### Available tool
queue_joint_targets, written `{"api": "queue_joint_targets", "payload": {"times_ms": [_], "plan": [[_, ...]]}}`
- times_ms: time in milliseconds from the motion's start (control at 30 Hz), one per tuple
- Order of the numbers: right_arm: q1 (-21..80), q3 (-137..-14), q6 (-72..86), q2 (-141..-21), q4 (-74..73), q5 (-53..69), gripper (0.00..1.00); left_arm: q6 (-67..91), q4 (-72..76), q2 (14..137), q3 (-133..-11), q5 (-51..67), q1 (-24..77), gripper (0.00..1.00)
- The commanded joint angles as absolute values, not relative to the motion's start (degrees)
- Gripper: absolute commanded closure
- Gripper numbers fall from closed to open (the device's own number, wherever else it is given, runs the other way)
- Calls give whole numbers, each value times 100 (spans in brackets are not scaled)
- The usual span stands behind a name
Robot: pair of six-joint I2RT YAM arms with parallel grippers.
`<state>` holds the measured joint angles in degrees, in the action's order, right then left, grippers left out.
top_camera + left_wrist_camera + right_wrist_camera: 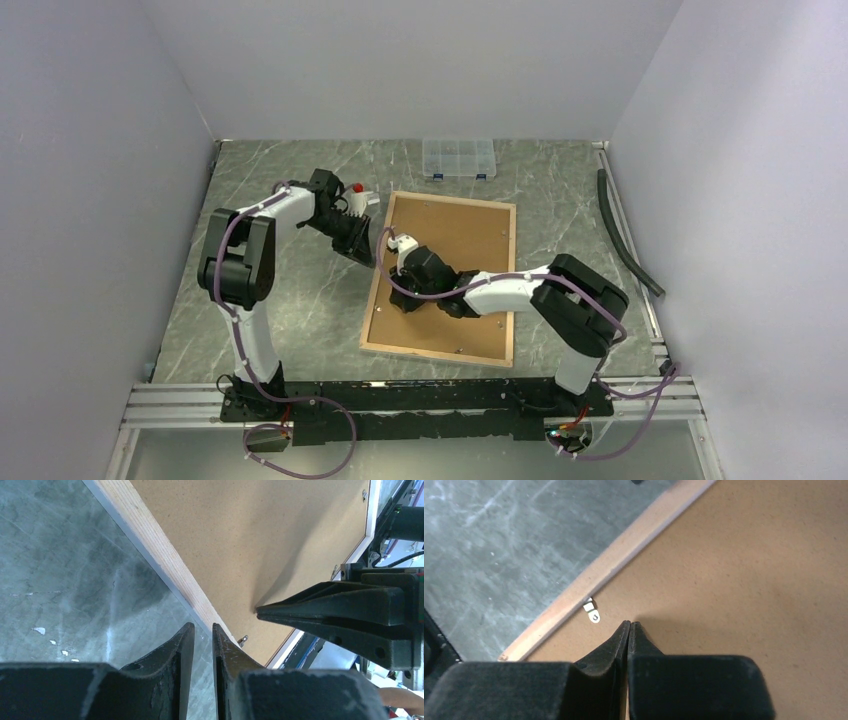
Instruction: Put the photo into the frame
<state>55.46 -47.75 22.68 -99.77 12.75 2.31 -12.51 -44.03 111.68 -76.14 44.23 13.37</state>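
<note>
The frame (437,355) lies back-up in the middle of the table (300,310), turned a little off square, its light wood border running all the way round. A brown board (470,235) fills it edge to edge. The frame's near edge sits close to the rail the arms are bolted to. Its far edge stops short of a clear box (459,158) by the back wall. There is bare marbled tabletop along the left border, and a broad strip on the right runs out to a black hose (625,235) by the side rail. The right gripper (629,624) reaches across the frame from the right, fingers pressed together with nothing between them. Its joined tip touches the board just inside the left border. A small metal tab (593,614) sits beside that tip, fixed at the inner side of the wood. The left gripper (203,626) hangs low at the outside of the same left border, near its middle. Its fingers stand a narrow slit apart and hold nothing. In the left wrist view one fingertip overlaps the wood strip and the other is over the table, but I cannot tell whether either touches. The two grippers are near each other across the border, with the wood strip between them.
</note>
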Motion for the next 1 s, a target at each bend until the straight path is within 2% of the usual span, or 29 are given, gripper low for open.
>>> {"api": "queue_joint_targets", "payload": {"times_ms": [0, 67, 200, 300, 633, 967], "plan": [[5537, -5049, 2365, -10179, 1563, 760, 96, -1203, -4299, 11297, -7555, 4650, 1345, 75], [5542, -5093, 2374, -10252, 1624, 854, 94, -1177, -4268, 11331, -7539, 4668, 1346, 75], [5531, -5165, 2408, -10383, 1843, 1193, 80, -1114, -4234, 11436, -7567, 4726, 1353, 75], [5521, -5301, 2396, -10493, 1879, 1487, 76, -1103, -4231, 11469, -7587, 4723, 1362, 75], [5520, -5528, 2344, -10734, 1771, 1906, 75, -1125, -4231, 11469, -7564, 4650, 1371, 76], [5436, -5600, 2251, -10645, 1578, 1676, 77, -1105, -4204, 11452, -7563, 4624, 1380, 77]]}}
